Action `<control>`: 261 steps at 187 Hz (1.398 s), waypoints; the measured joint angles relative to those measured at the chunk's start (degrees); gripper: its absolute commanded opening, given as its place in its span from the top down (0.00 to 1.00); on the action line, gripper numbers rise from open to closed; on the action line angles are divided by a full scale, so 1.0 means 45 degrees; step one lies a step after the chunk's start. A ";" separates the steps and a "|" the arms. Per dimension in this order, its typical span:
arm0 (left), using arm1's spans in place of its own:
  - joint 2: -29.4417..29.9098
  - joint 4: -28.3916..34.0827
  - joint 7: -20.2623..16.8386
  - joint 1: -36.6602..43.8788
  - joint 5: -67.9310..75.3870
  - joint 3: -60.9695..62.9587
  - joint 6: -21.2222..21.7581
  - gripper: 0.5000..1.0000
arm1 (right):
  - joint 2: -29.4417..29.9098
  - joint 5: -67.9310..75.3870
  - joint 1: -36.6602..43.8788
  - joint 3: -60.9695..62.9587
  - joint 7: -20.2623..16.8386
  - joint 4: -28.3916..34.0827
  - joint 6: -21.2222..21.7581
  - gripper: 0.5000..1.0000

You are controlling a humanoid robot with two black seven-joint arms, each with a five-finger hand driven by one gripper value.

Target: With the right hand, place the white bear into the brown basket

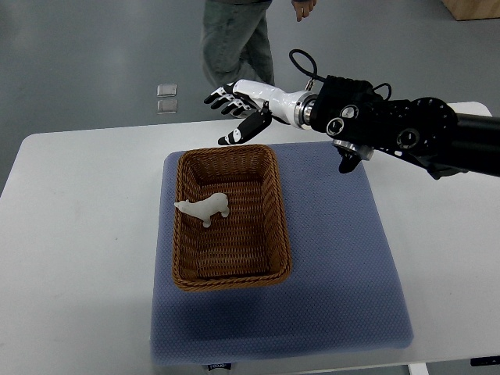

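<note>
A small white bear [205, 208] lies on its side inside the brown wicker basket [279, 211], toward the basket's far left part. The basket sits on a blue mat. My right hand [237, 108] comes in from the right edge and hovers above the table's far edge, just beyond the basket's far rim. Its fingers [223, 98] are spread and hold nothing. The bear is well apart from the hand. No left arm shows.
The blue mat [336, 266] covers the middle of a white table [78, 234]. A person's legs [234, 39] stand beyond the table's far edge, a hand [303, 8] at the top. Two small clear squares [166, 98] lie on the grey floor.
</note>
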 measured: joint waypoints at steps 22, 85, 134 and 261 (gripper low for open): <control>0.0000 0.0000 0.0000 0.0000 0.0000 0.0001 0.0000 0.00 | -0.0601 0.0015 -0.1139 0.2128 0.0013 -0.0005 -0.0062 0.25; 0.0000 0.0000 0.0008 0.0000 0.0000 0.0001 0.0007 0.00 | -0.0449 0.1569 -0.5959 0.9149 -0.0018 -0.0287 -0.0039 0.16; 0.0000 0.0001 0.0011 0.0001 0.0000 -0.0012 0.0007 0.00 | 0.0538 0.4914 -0.7367 1.1764 -0.0003 -0.1798 0.0231 0.14; 0.0000 0.0001 0.0015 0.0029 0.0005 -0.0039 0.0007 0.00 | 0.1702 0.7210 -0.8062 1.3327 0.1004 -0.4884 0.5475 0.14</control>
